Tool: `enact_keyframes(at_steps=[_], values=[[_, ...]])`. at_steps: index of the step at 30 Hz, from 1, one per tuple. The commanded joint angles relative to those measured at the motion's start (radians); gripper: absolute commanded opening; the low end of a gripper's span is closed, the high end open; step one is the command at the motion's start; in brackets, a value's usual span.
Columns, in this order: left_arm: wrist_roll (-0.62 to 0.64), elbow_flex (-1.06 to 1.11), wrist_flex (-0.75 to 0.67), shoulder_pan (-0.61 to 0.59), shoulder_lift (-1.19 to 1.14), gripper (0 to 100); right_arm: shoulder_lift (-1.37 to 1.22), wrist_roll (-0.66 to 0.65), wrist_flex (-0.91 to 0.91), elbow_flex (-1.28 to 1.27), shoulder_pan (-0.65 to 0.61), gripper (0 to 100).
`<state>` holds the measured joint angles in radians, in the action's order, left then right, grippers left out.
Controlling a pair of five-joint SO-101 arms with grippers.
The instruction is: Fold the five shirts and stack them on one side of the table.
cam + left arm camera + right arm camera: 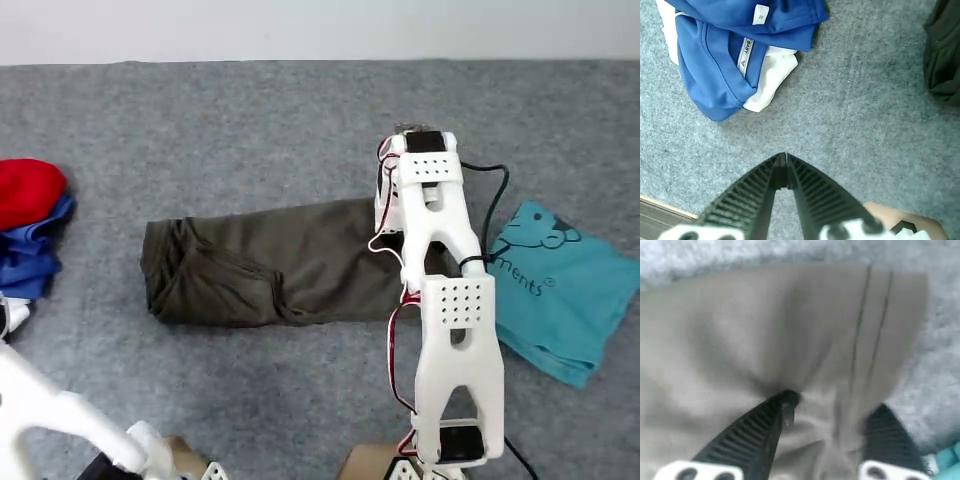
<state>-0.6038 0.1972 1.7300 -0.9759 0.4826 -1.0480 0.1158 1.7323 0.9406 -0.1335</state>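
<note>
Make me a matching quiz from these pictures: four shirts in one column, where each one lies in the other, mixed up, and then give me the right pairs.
Column one:
1. olive shirt
2. teal shirt
3. red shirt
4. blue shirt

Column two:
A. rounded heap at the high view's left edge
B. centre of the high view, beneath the right gripper
C. lying flat at the high view's right side
D. touching a white garment

Pairs: 1-B, 2-C, 3-A, 4-D.

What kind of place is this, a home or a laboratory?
Probably a robotics test bench: a grey carpet-covered table, a white plastic robot arm, an olive-green shirt and a folded teal shirt.
</note>
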Motion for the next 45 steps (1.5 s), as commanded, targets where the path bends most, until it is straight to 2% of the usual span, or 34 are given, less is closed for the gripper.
enact_keyframes(at_steps=[1, 7, 11, 15, 19, 26, 36, 45], values=[[-0.008, -0.002, 0.006, 0.009, 0.029, 1, -0.012, -0.025, -0.007, 0.008, -0.038, 0.6], [-0.008, -0.002, 0.006, 0.009, 0.028, 1, -0.012, -0.075, 0.053, 0.109, -0.016, 1.0], [-0.011, -0.002, 0.006, 0.009, 0.028, 1, 0.008, -0.149, 0.064, 0.189, 0.051, 1.0], [-0.011, -0.002, 0.006, 0.009, 0.028, 1, 0.068, -0.226, 0.064, 0.196, 0.13, 1.0], [-0.011, -0.002, 0.002, 0.009, 0.028, 1, 0.147, -0.319, 0.065, 0.167, 0.13, 1.0], [-0.011, -0.002, -0.031, 0.009, 0.029, 1, 0.272, -0.407, 0.064, 0.071, -0.107, 1.0], [-0.012, -0.002, -0.034, 0.009, 0.032, 1, 0.311, -0.413, 0.042, 0.064, -0.47, 1.0], [-0.012, -0.002, -0.032, 0.005, 0.037, 1, 0.309, -0.476, -0.128, 0.064, -0.665, 1.0]])
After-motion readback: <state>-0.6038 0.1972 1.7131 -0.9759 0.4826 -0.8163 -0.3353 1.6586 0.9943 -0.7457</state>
